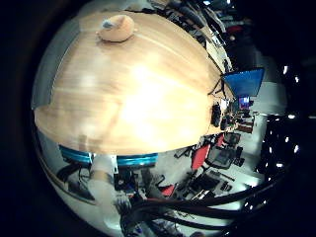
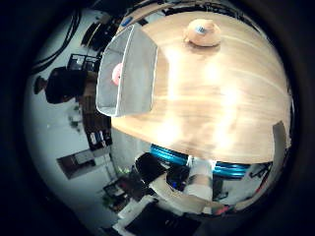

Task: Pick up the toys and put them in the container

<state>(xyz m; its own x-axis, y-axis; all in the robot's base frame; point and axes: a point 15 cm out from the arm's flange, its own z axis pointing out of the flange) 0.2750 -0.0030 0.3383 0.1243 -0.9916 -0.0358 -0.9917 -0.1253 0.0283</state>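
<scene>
A tan, rounded soft toy (image 2: 202,32) with a grey-blue patch on top lies on the round wooden table (image 2: 217,98), far from the palm. It also shows in the little finger side view (image 1: 117,28). A pale grey rectangular container (image 2: 133,69) stands at the table's edge, a short way from the toy. A small pink toy (image 2: 116,72) lies inside it. White and teal parts show beyond the table's near edge, away from both the toy and the container.
The table's edge (image 1: 212,84) curves round. Beyond it stand desks with a lit blue monitor (image 1: 244,81) and a red chair (image 1: 201,158). A black chair (image 2: 64,84) stands on the floor beside the container.
</scene>
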